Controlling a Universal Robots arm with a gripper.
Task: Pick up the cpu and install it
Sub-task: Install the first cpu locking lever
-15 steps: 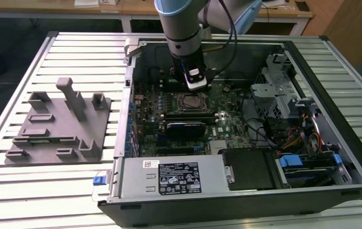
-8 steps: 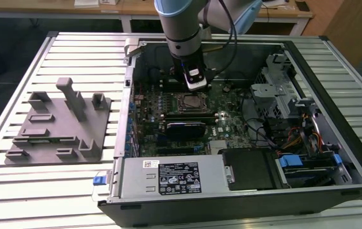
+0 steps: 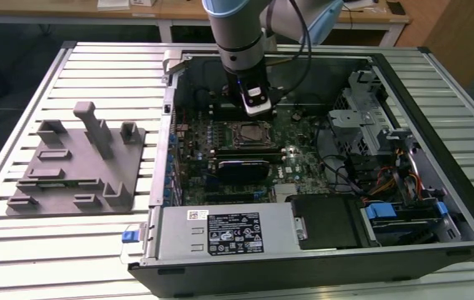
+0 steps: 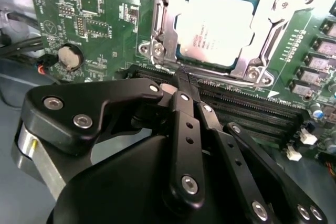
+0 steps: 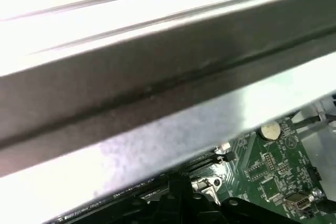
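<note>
The cpu (image 4: 218,27), a square chip with a silvery top plate, lies flat inside the metal-framed socket (image 4: 157,45) on the green motherboard; in the exterior view the cpu (image 3: 249,132) is in the middle of the open computer case. My gripper (image 4: 181,74) hangs just above the socket's edge, beside the cpu and not touching it. Its black fingers (image 4: 185,129) meet at the tips, shut with nothing between them. In the exterior view the gripper (image 3: 256,107) sits a little behind the socket.
The case's metal wall (image 5: 157,82) runs close by the wrist. Long black memory slots (image 4: 252,108) and a coin battery (image 4: 70,56) flank the socket. A power supply (image 3: 220,231), a drive cage (image 3: 371,125) and cables crowd the case. A grey fixture (image 3: 79,165) lies at the exterior view's left.
</note>
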